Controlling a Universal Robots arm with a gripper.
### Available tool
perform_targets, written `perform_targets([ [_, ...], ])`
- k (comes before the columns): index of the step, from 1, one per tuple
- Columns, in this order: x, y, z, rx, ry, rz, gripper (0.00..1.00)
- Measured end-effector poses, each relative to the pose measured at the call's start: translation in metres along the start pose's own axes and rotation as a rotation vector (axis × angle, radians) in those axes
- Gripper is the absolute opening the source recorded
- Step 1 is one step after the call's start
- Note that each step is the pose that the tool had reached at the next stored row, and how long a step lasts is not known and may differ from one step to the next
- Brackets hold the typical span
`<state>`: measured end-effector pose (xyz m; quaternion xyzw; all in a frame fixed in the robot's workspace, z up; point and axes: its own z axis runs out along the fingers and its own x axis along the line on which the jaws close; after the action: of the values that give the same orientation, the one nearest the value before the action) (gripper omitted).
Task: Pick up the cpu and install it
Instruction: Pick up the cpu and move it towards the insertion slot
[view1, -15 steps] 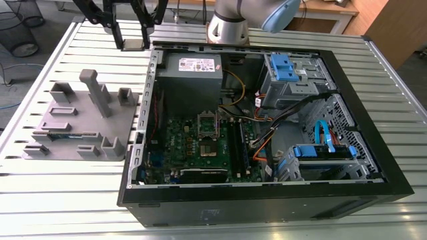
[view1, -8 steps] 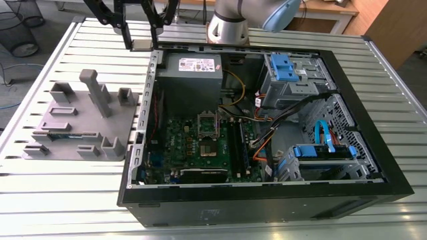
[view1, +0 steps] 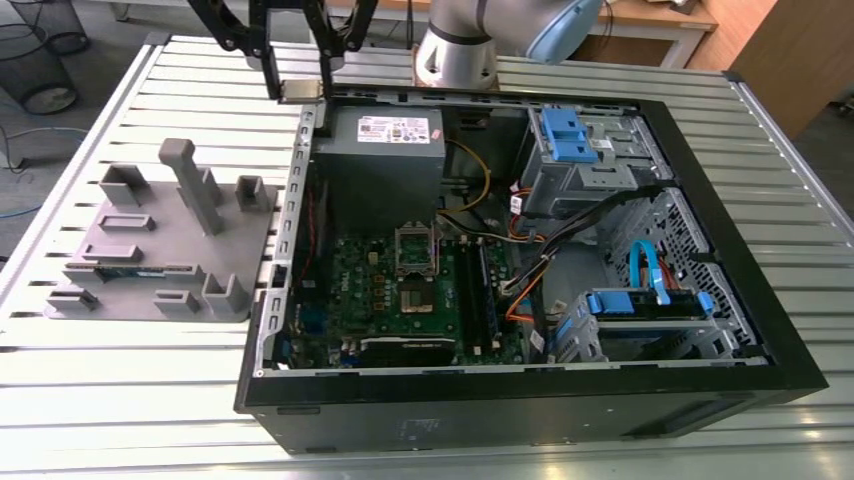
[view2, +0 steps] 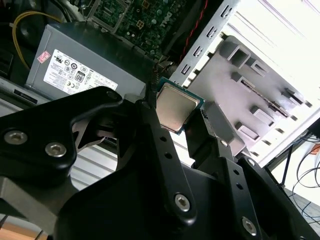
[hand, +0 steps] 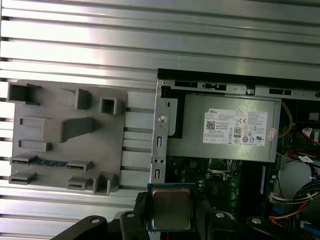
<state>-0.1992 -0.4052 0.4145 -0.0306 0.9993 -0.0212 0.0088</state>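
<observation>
- The end effector (view1: 299, 88) hangs over the far rim of the open computer case (view1: 534, 385), at the corner beside the grey power supply (view1: 380, 140).
- Its two black fingers (view2: 159, 131) are pressed against opposite edges of the cpu (view2: 176, 106), pinching it between them (the jaws are spread no wider than the chip itself).
- The cpu lies flat in the grip with its dull silvery top turned toward both wrist cameras and a thin green border round it; it is lifted clear of everything below.
- In the exterior view the chip sits well apart from the metal-framed socket (view1: 415, 255) on the green board (view1: 387, 310) inside the case.
- The grey block tray (view1: 154, 235) rests on the slatted metal surface (view1: 134, 400) just beside the case, on the exterior view's left.
- A long thin memory stick (hand: 47, 162) lies in one of the tray's slots.
</observation>
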Motion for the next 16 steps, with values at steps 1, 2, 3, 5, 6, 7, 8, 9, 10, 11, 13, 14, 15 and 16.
perform_targets([
  [1,-0.0017,-0.0001,0.0000,0.0000,0.0000,0.000,0.47],
  [2,-0.0035,-0.0002,0.0000,0.0000,0.0000,0.000,0.47],
  [3,-0.0052,-0.0003,0.0001,0.0000,0.0001,0.000,0.47],
  [5,-0.0086,-0.0005,0.0001,0.0000,0.0001,0.000,0.47],
  [6,-0.0105,-0.0006,0.0002,0.0001,0.0001,0.000,0.47],
  [7,-0.0126,-0.0008,0.0002,0.0000,0.0001,0.000,0.47],
  [8,-0.0143,-0.0009,0.0002,0.0000,0.0001,0.000,0.47],
  [9,-0.0160,-0.0010,0.0003,0.0000,0.0001,0.000,0.47],
  [10,-0.0179,-0.0011,0.0003,0.0001,0.0001,0.000,0.47],
  [11,-0.0197,-0.0012,0.0004,0.0000,0.0000,0.000,0.47],
  [13,-0.0236,-0.0014,0.0004,0.0000,0.0001,0.000,0.47],
  [14,-0.0257,-0.0016,0.0005,0.0000,0.0000,0.000,0.47],
  [15,-0.0277,-0.0017,0.0005,0.0000,0.0000,0.000,0.47],
  [16,-0.0296,-0.0018,0.0005,0.0000,0.0000,0.000,0.47],
])
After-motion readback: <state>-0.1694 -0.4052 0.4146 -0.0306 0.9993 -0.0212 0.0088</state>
